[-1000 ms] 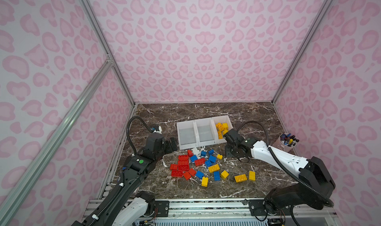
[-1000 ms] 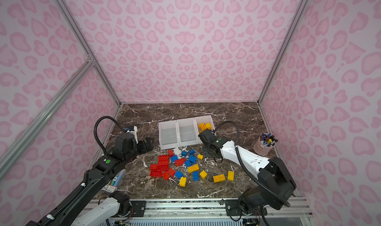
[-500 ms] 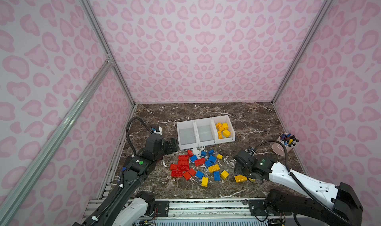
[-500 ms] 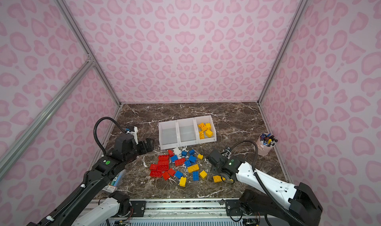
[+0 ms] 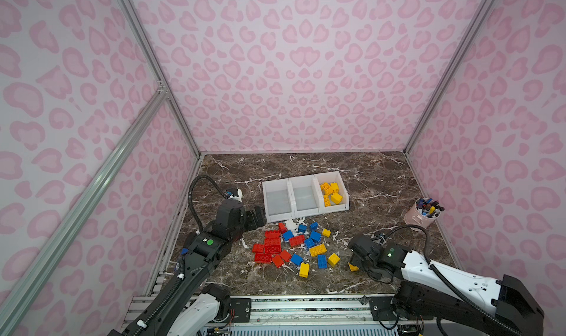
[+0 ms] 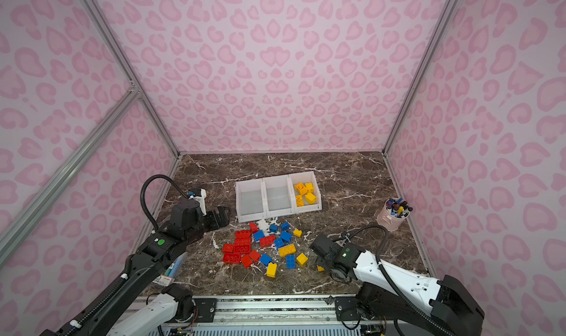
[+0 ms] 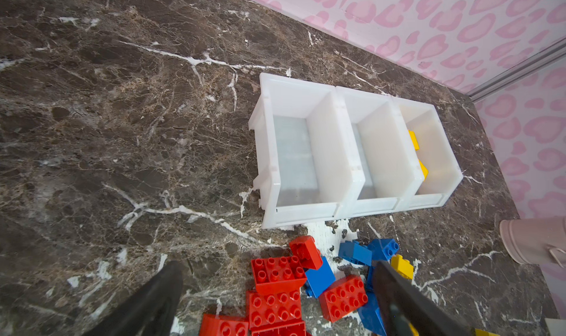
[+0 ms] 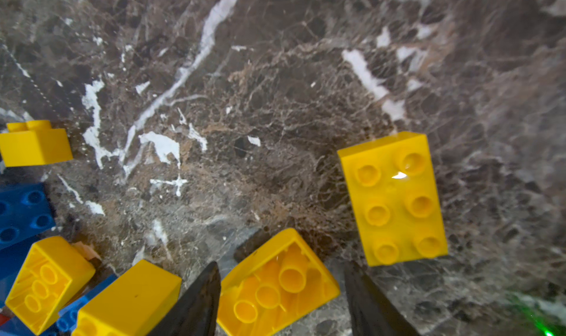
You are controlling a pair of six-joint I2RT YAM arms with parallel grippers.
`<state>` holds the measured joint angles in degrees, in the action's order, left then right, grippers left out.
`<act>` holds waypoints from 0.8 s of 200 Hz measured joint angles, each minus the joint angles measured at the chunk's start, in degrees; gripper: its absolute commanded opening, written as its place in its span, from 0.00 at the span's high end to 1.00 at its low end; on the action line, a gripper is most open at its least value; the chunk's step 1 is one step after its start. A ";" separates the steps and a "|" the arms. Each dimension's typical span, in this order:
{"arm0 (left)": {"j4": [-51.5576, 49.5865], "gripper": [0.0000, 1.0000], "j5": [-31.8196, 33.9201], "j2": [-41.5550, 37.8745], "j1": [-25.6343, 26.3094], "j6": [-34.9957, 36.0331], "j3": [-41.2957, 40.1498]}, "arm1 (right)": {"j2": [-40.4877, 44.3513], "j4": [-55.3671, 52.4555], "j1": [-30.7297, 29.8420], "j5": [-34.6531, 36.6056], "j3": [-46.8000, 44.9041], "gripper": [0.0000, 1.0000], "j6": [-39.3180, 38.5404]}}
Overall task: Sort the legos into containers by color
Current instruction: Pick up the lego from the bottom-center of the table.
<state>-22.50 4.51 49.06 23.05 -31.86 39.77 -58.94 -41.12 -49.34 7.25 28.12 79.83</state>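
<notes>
The left arm [image 5: 202,251] rose from the near-left side, forearm sloping toward the bins [image 5: 277,218] and wrist held level above the table [image 5: 367,178]. The left gripper [image 5: 259,216] hung just off the bins' left front corner, touching nothing, its jaws spread wide and empty. In the wrist view its fingers [image 7: 153,300] framed the red bricks [image 7: 277,273] in front of the bins.

The right bin of the row held a few yellow bricks [image 5: 330,192]. The loose bricks [image 5: 291,245], red, blue and yellow, lay scattered on the table just in front of the bins.

The right arm [image 5: 428,270] stretched low from the near-right side, wrist bent so that the gripper pointed down at the table, in front of the bins and to their right, well apart from them. The right gripper [image 8: 281,267] stood with jaws apart astride an upturned brick [image 8: 275,285]. One finger was against its side and the other was clear of it, so it was not clamped. A studded brick [image 8: 393,199], also yellow, lay just beside it. The cup [image 5: 419,216] of pens stood well right of the bins.
</notes>
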 measured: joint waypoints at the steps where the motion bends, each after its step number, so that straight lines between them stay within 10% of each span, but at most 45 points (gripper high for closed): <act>1: 0.00 0.02 0.00 0.00 0.00 0.00 0.00 | -0.17 0.15 0.00 0.00 0.04 0.34 -0.02; 160: 0.09 0.02 0.02 -0.66 0.00 -0.42 -0.04 | -12.94 6.99 4.28 -2.36 4.09 0.72 -8.72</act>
<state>-22.41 4.54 48.40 23.05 -32.27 39.72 -71.88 -34.13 -45.06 4.89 32.21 71.11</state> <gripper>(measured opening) 0.980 0.307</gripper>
